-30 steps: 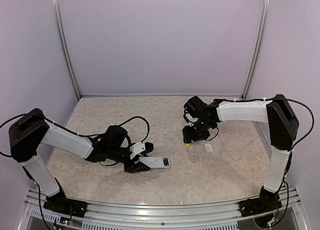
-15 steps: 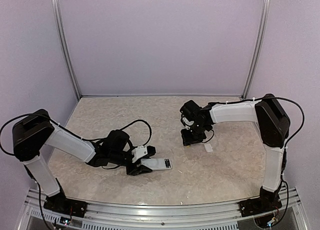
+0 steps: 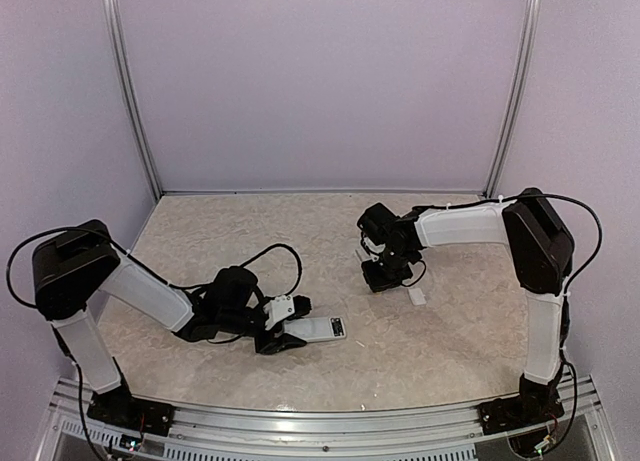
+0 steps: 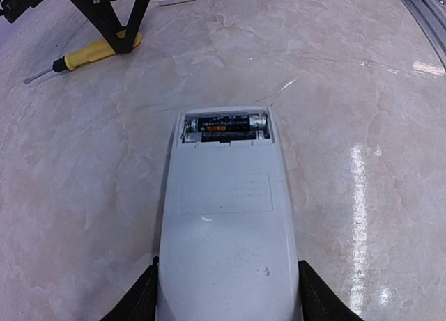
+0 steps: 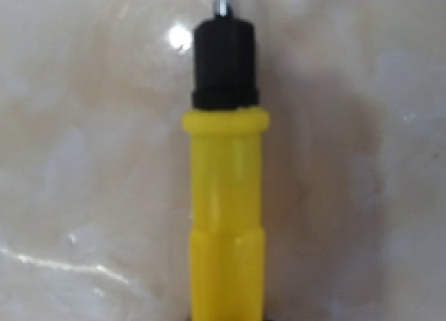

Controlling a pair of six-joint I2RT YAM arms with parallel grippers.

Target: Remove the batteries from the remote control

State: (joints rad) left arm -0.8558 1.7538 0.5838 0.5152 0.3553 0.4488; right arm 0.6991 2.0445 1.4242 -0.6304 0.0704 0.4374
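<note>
Left arm point(image 3: 140, 286) is laid low, forearm stretched toward 3 o'clock. Left gripper point(image 3: 287, 329) is slanted down, fingers point(image 4: 136, 303) clamped on either flank of the remote control point(image 4: 226, 216). Right arm point(image 3: 465, 224) is raised, forearm run toward 9 o'clock. Right gripper point(image 3: 383, 279) is pointed down, jaws pinched onto the screwdriver point(image 4: 94, 51) handle.

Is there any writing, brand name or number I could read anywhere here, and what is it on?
Nothing here can be read as words.
batteries: an orange strip of print, too small to read.
remote control: the dark patch in the top view is the open battery compartment, not a label; the pale face in the left wrist view shows no print.
screwdriver: no marking visible on its yellow handle.
</note>
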